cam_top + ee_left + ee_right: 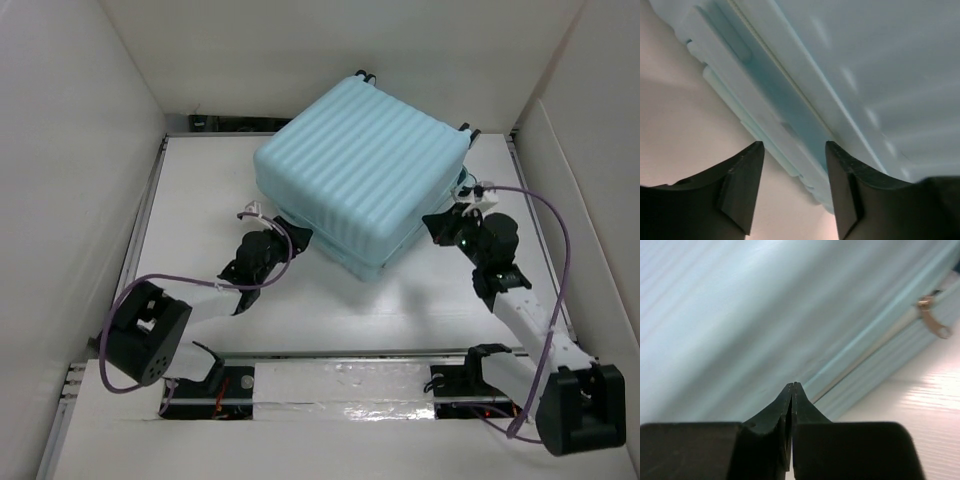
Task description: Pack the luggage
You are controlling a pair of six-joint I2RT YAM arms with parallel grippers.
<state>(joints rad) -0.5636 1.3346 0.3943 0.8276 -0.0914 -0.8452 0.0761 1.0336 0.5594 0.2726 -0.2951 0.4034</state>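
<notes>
The luggage point(362, 170) is a large pale aqua-blue ribbed suitcase lying flat at the back middle of the table, its lid down, with a seam between the two shells. My left gripper point(262, 225) is open and empty at the suitcase's near left side; in the left wrist view point(794, 175) the seam runs just above the fingers. My right gripper point(432, 222) is shut with nothing between the jaws, its tips against the suitcase's right side point(740, 315) near the seam. A metal zipper pull point(934, 322) hangs at the right.
White walls enclose the table point(330, 310) on the left, back and right. The arm bases and a silver rail point(340, 385) run along the near edge. Small black wheels point(365, 75) stick out at the suitcase's far side.
</notes>
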